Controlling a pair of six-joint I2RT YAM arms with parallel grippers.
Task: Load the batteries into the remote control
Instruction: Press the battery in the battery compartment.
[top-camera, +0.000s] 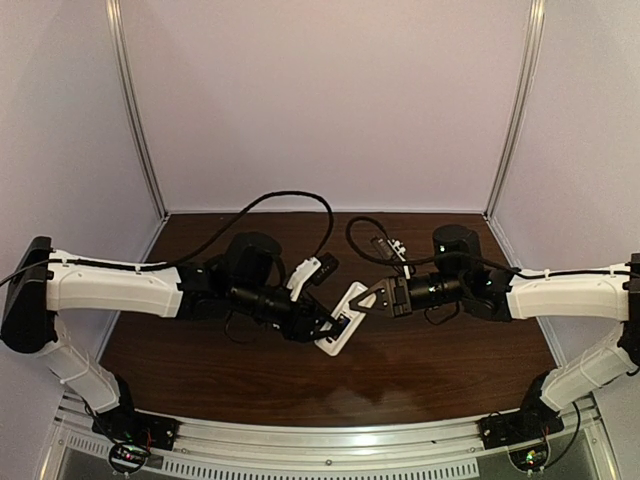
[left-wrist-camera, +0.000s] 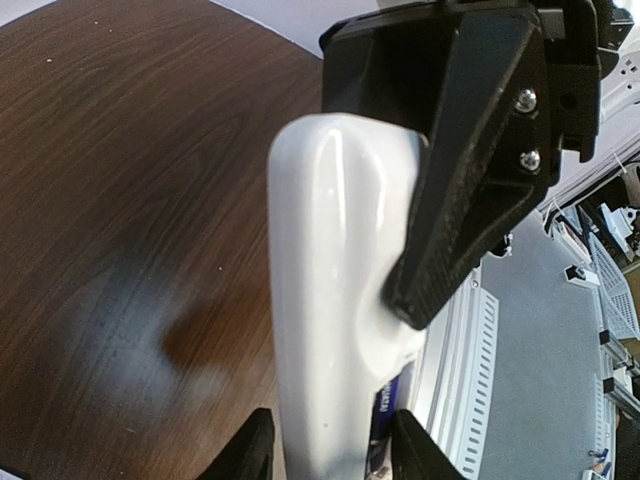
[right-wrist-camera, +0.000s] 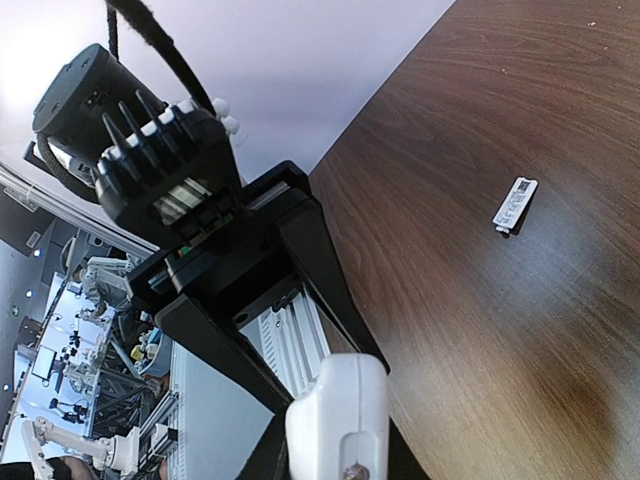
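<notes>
Remote control (top-camera: 341, 336) between left hand (top-camera: 328, 325) and right hand (top-camera: 364, 298)

left fingers (left-wrist-camera: 250, 455) part open and right fingers (left-wrist-camera: 480, 180) clamped.

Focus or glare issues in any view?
Left wrist: remote too close and soft, with a glare streak down its side; soft shadow on table. Right wrist: remote's end blurred at the bottom edge, table grain sharp. Top external: wide-angle bends the corner posts.
</notes>
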